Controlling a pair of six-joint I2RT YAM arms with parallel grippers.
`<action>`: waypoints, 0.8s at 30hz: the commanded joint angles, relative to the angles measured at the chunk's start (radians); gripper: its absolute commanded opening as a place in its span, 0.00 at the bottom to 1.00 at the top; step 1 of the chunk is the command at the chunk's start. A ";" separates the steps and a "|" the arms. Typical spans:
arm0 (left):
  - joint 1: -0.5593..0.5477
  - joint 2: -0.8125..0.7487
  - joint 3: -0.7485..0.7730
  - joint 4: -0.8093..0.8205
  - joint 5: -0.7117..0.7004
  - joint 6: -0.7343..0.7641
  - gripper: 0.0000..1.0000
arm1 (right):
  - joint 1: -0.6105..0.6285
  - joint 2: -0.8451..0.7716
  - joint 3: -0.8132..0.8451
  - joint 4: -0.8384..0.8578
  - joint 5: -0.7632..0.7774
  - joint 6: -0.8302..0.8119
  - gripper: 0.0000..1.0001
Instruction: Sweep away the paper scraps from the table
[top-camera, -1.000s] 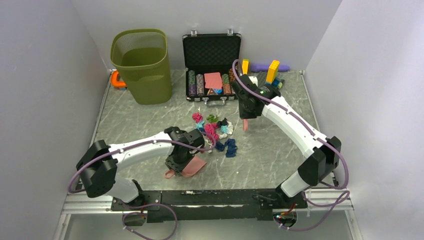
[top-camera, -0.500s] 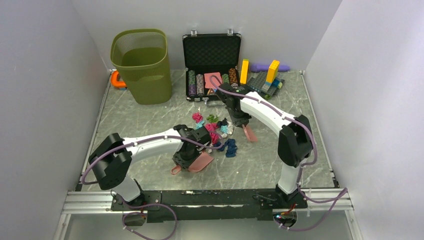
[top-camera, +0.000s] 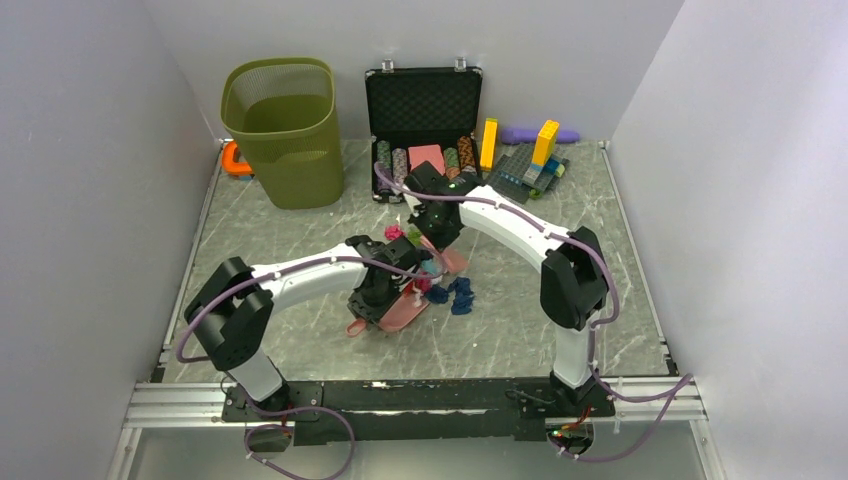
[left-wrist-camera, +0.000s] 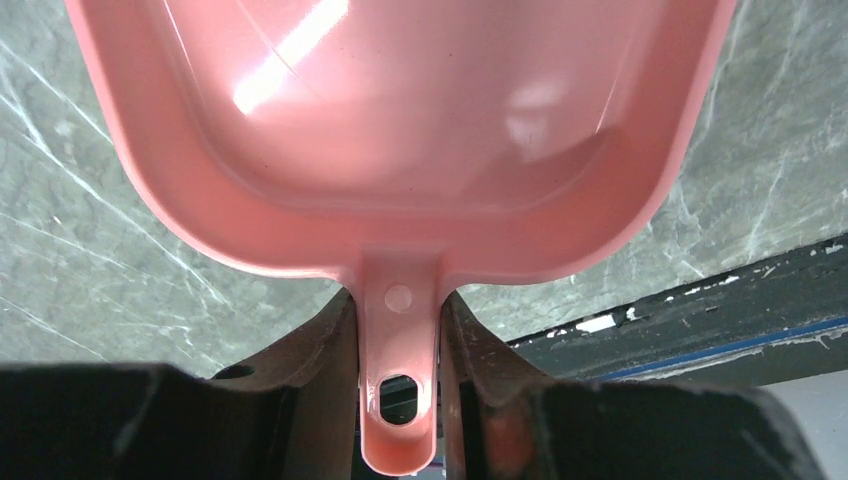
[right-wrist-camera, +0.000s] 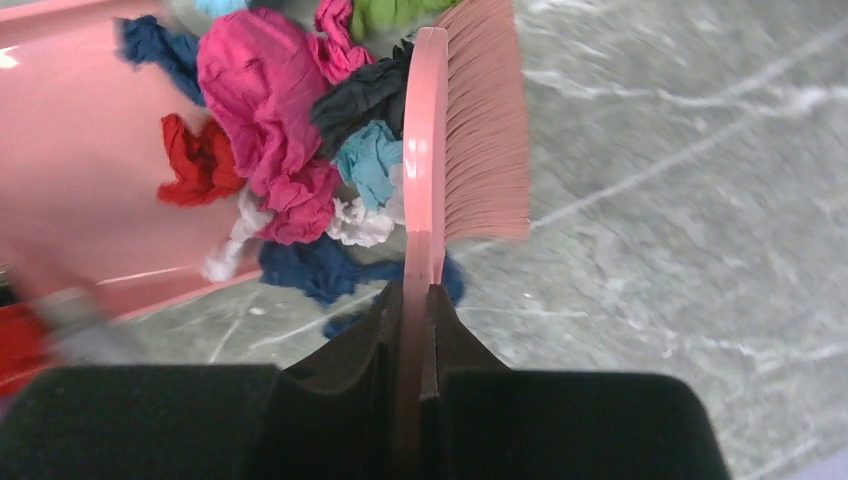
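While the right gripper (right-wrist-camera: 410, 335), clamped tight on the handle of the pink hand brush (right-wrist-camera: 470, 130), presses the bristles against the heap, the left gripper (left-wrist-camera: 398, 340) pinches the stem of the pink dustpan (left-wrist-camera: 400, 130) between closed fingers and holds its lip low on the table (right-wrist-camera: 680, 200). The sweep itself looks to be the step in hand. The paper scraps (right-wrist-camera: 270, 130) sit bunched between brush and pan, with the magenta and red wads already over the pan's edge. A dark blue wad (right-wrist-camera: 320, 270) lies on the marble just outside the lip, near the brush handle. To my eye the next move calls for a short push of the brush toward the pan, with the pan held flat and steady, and a further pass for the blue strays.
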 joint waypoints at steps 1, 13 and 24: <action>0.001 0.050 0.056 0.005 0.000 0.029 0.00 | 0.068 -0.030 -0.010 0.041 -0.338 -0.068 0.00; -0.012 -0.021 0.047 0.068 -0.098 -0.031 0.00 | 0.070 -0.186 0.010 -0.040 -0.254 0.066 0.00; -0.021 -0.188 0.029 0.045 -0.134 -0.055 0.00 | -0.024 -0.373 0.034 -0.114 0.176 0.255 0.00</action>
